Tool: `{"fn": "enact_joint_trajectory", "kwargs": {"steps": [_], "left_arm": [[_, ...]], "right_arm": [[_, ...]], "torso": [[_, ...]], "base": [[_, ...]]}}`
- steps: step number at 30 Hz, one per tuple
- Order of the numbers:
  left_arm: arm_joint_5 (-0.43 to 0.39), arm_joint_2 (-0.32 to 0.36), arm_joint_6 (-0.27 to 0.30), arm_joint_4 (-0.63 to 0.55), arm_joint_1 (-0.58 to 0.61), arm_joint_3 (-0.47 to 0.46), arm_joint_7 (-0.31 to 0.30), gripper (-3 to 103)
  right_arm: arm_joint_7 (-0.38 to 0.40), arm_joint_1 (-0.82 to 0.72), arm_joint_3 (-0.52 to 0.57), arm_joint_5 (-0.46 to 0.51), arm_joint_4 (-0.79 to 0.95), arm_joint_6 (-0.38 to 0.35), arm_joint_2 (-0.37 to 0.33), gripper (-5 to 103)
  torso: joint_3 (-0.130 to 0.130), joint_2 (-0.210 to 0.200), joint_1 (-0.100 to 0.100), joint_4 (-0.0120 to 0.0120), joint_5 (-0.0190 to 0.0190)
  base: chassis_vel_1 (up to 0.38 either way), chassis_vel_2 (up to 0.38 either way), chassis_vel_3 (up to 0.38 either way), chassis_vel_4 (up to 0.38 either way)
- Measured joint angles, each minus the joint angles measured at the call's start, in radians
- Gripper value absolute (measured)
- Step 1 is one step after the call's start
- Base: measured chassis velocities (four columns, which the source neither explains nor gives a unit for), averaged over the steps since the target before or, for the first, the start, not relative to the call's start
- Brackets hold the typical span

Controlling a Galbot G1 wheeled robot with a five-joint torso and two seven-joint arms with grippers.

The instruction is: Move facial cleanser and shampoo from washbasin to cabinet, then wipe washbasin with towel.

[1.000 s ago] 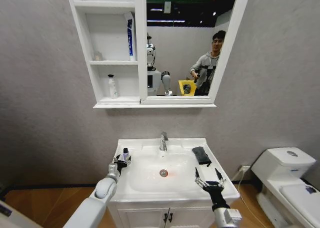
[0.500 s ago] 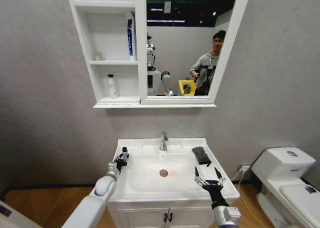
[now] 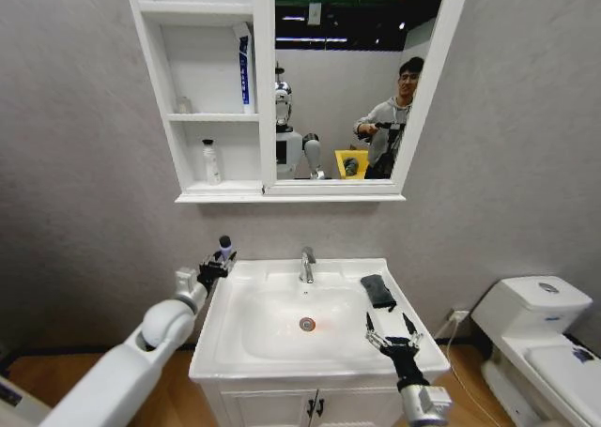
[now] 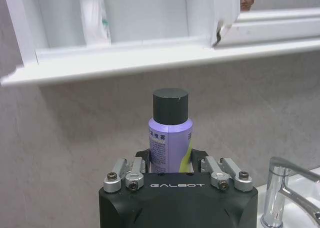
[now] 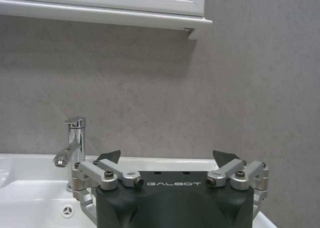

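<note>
Purple bottle w/ dark cap, upright, clamped in left tool, up off the washbasin at its back-left corner, below the cabinet. Towel on basin's right rim. Right tool spread wide, nothing in it, at front-right rim.

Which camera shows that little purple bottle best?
The left wrist view: the purple bottle stands upright, close, clamped in the left gripper. The head view shows it tiny beside the washbasin.
</note>
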Motion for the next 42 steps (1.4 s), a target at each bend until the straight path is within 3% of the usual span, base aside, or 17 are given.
{"fn": "enact_joint_trajectory", "kwargs": {"steps": [1,2,4,5,8,12,19,21,25,35,42], "left_arm": [[-0.115,0.044,0.058,-0.027,-0.076,0.014,-0.038,42],[-0.115,0.044,0.058,-0.027,-0.076,0.014,-0.038,42],[-0.284,0.080,0.133,-0.041,-0.209,0.038,-0.088,42],[-0.284,0.080,0.133,-0.041,-0.209,0.038,-0.088,42],[-0.472,0.107,0.229,-0.004,-0.435,0.103,-0.115,42],[-0.548,0.109,0.262,0.071,-0.630,0.193,-0.097,42],[-0.599,0.060,0.263,0.185,-0.831,0.328,-0.098,42],[-0.626,0.016,0.262,0.256,-0.914,0.413,-0.110,42],[-0.627,-0.033,0.259,0.339,-0.991,0.490,-0.110,42],[-0.569,-0.107,0.256,0.462,-1.073,0.573,-0.078,42],[-0.474,-0.156,0.254,0.573,-1.071,0.591,-0.039,42]], "right_arm": [[0.000,0.000,0.001,0.000,0.000,0.000,-0.001,100],[0.000,0.000,0.001,0.000,0.000,0.000,-0.001,100],[-0.001,0.000,0.001,-0.002,-0.001,0.000,0.000,100],[-0.001,0.000,0.001,-0.002,-0.001,0.000,0.000,100],[-0.002,-0.001,-0.003,-0.008,-0.001,0.000,0.005,100],[-0.004,-0.008,-0.002,-0.011,0.000,0.003,0.008,100],[-0.004,-0.011,-0.001,-0.011,-0.004,0.010,0.012,100],[-0.004,-0.011,-0.001,-0.011,-0.005,0.012,0.014,100],[-0.005,-0.014,0.001,-0.011,-0.006,0.017,0.014,100],[-0.005,-0.013,0.011,-0.004,-0.022,0.031,0.013,100],[-0.004,-0.006,0.014,0.004,-0.032,0.035,0.008,100]], "torso": [[0.000,0.000,0.000,0.0000,0.0000],[0.000,0.000,0.000,0.0000,0.0000],[0.000,0.000,0.000,-0.0004,-0.0002],[0.000,0.000,0.000,-0.0004,-0.0002],[0.000,0.000,0.000,-0.0006,0.0000],[0.000,0.000,0.000,-0.0003,0.0000],[0.000,0.000,0.000,-0.0005,0.0001],[0.000,0.000,0.000,-0.0005,0.0001],[0.000,0.000,0.000,-0.0005,0.0001],[0.000,0.000,0.000,-0.0002,0.0002],[0.000,0.000,0.000,-0.0003,0.0001]], "base": [[0.000,0.000,0.000,0.000],[0.000,0.000,0.000,0.000],[0.000,0.000,0.000,0.000],[0.000,0.000,0.000,0.000],[0.000,0.000,0.000,0.000],[0.000,0.000,0.000,0.000],[0.000,0.000,0.000,0.000],[0.000,0.000,0.000,0.000],[0.000,0.000,0.000,0.000],[0.000,0.000,0.000,0.000],[0.000,0.000,0.000,0.000]]}}
